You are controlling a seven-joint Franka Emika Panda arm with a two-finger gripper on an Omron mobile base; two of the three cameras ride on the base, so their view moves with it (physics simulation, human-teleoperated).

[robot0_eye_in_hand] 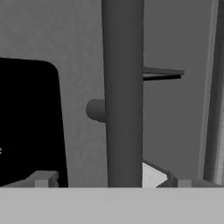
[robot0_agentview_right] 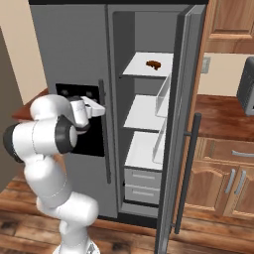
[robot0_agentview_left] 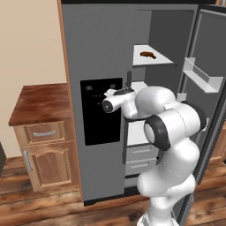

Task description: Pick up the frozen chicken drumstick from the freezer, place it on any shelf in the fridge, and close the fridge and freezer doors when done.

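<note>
The end effector (robot0_eye_in_hand: 111, 179) stands wide open with nothing held, its fingertips (robot0_eye_in_hand: 41, 178) either side of the dark vertical handle (robot0_eye_in_hand: 122, 94) on the freezer door (robot0_agentview_left: 95, 57), by the black dispenser panel (robot0_agentview_left: 100, 110). That door looks shut or nearly so. If it needs pressing home, keep the push square. The frozen chicken drumstick (robot0_agentview_right: 153, 64) lies on the fridge's top shelf (robot0_agentview_right: 141, 69); the fridge door (robot0_agentview_right: 178, 124) hangs open. A wooden cabinet (robot0_agentview_left: 37, 103) sits beside the unit, over plank floor
</note>
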